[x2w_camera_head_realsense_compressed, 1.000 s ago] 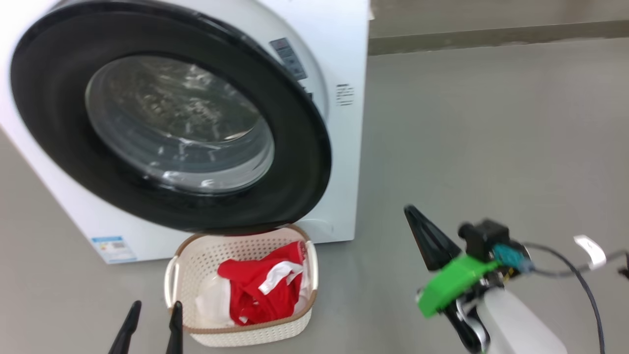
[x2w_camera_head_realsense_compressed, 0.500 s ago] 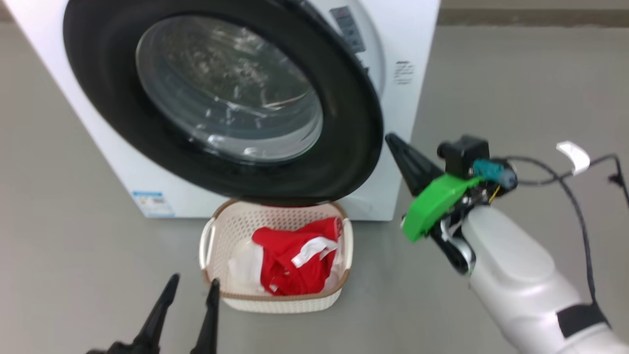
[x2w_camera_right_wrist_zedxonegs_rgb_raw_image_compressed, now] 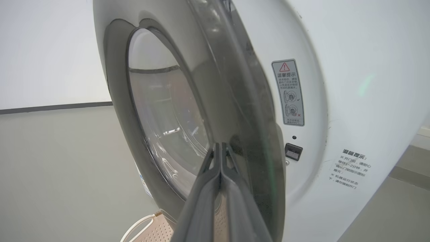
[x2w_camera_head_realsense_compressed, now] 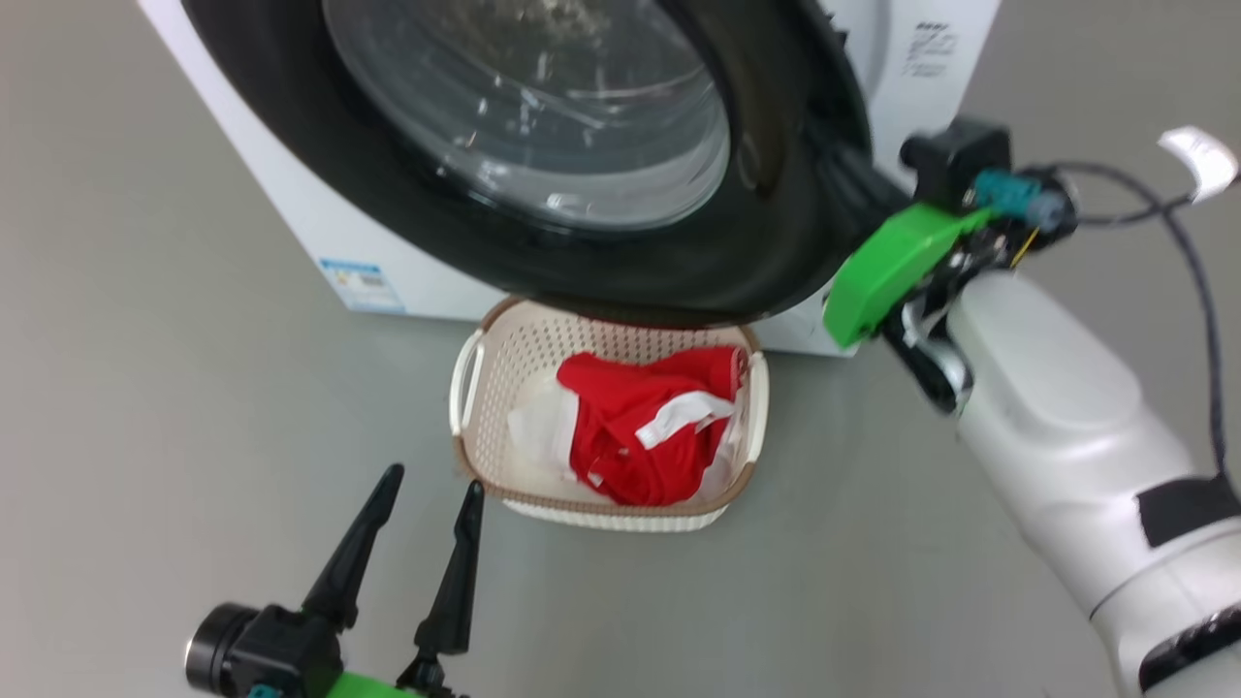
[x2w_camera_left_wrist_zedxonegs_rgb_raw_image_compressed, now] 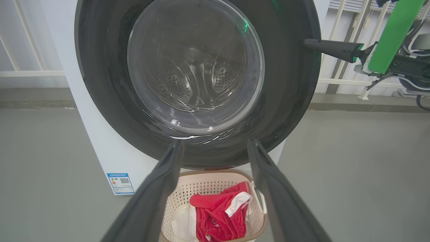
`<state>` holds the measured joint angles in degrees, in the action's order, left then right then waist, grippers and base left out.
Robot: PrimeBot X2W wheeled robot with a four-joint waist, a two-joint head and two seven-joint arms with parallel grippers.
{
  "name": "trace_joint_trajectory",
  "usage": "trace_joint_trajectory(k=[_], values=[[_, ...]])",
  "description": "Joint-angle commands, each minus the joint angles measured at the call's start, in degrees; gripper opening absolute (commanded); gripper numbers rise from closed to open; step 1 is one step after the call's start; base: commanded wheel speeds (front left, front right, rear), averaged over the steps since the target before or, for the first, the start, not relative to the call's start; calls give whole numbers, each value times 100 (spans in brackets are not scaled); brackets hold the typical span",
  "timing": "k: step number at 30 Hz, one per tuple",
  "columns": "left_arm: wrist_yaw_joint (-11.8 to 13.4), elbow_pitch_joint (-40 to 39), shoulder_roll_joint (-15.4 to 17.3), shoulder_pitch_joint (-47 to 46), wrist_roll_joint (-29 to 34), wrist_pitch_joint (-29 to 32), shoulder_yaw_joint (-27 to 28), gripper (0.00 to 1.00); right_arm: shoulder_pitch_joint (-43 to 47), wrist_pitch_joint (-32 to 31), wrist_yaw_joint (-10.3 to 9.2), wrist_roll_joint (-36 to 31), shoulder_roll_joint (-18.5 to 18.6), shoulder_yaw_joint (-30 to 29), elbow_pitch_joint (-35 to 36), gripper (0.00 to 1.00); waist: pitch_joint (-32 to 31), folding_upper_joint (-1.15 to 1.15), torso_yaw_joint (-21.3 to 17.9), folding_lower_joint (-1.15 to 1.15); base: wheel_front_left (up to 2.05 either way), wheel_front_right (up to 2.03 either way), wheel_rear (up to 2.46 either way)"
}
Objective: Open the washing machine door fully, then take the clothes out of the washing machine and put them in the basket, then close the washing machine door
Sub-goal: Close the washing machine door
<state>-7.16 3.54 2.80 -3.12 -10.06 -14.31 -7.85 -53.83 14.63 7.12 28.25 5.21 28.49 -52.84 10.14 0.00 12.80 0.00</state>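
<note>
We clench right gripper (x2w_camera_right_wrist_zedxonegs_rgb_raw_image_compressed: 220,147) into one tip to push the washing machine door (x2w_camera_head_realsense_compressed: 543,116) ahead shut; left gripper (x2w_camera_head_realsense_compressed: 433,478) released.

Your head camera looks steeply down from above and in front, with the door (x2w_camera_head_realsense_compressed: 776,194) crowding the top of its frame and the basket (x2w_camera_head_realsense_compressed: 524,349) at the middle. Your left wrist camera sits low, facing the door head-on along its 2 fingers (x2w_camera_left_wrist_zedxonegs_rgb_raw_image_compressed: 158,195), and shares the door, the basket and the right gripper (x2w_camera_left_wrist_zedxonegs_rgb_raw_image_compressed: 307,42) with the head view. Your right wrist camera is close against the door's right side, looking along it edge-on, with a corner of the basket at the bottom.
</note>
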Motion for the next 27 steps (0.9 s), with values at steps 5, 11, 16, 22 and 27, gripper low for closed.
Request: trace_joint_trajectory(k=[5,11,16,22,27], values=[[-33,-68,33,-385,23,-69,64,100,-522,37,36,-113,66,-12,106,0,474,0,262,0,0,0,0],[-33,-26,49,-533,16,-69,-45,100,-921,37,36,-205,229,-160,131,0,793,0,360,0,0,0,0],[-33,40,47,-697,-22,-69,-153,100,-1256,37,36,-337,350,-328,143,0,1053,0,433,0,0,0,0],[-33,118,35,-935,-45,-69,-242,100,-1496,37,36,-653,390,-1046,71,0,1197,0,480,0,0,0,0],[-33,179,32,-1134,-48,-69,-347,100,-1562,37,36,-1088,336,-1699,-64,0,1224,0,551,0,0,0,0]])
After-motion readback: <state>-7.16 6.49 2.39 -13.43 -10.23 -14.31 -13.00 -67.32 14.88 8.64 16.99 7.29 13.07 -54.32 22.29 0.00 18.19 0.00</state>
